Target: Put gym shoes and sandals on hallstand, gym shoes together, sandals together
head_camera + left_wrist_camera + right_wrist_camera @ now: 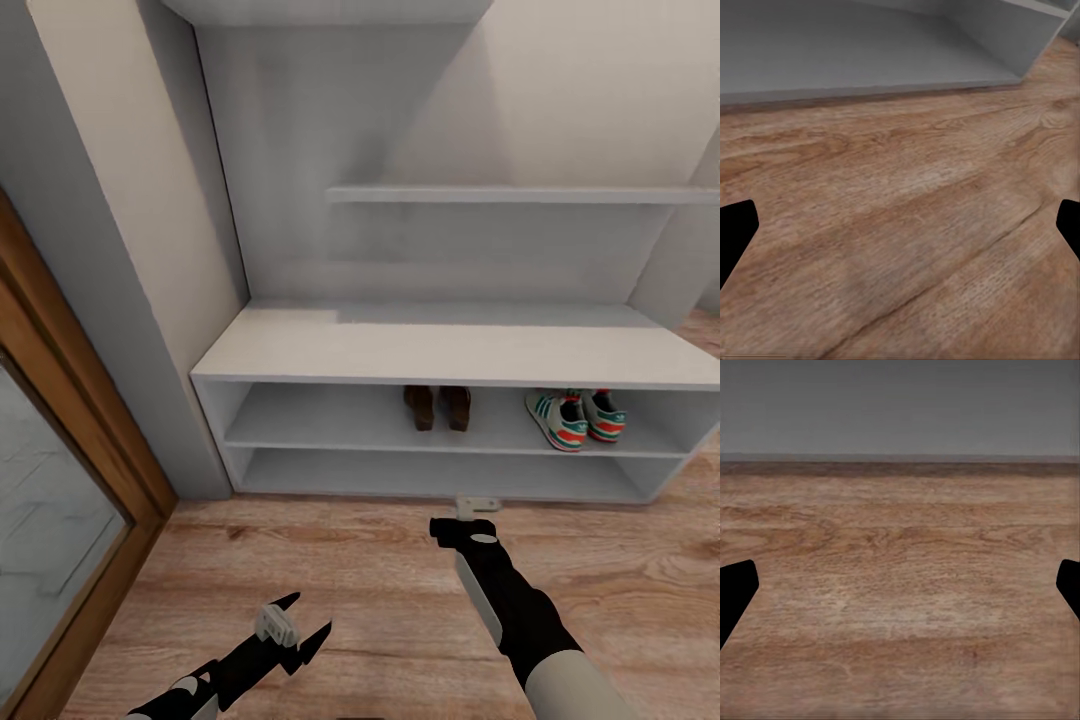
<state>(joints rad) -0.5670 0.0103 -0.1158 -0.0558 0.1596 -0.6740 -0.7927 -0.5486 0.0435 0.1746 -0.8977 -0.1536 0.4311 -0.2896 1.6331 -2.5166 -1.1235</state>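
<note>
With sandals (438,407) and sneakers (576,417) paired on the rack (450,350) at centre, my empty, spread grippers (295,632) need only retract.

Wood-plank floor (907,225), grain visible; hallstand base (870,52) bordering it; dark fingertips (735,232) spread wide over floor.

I get soft, even light on the hallstand (420,345); its shelf recesses sit in mild shadow. No glare. My head view stretches toward the edges. Both wrist views look blurry on the corridor floor (907,225).
</note>
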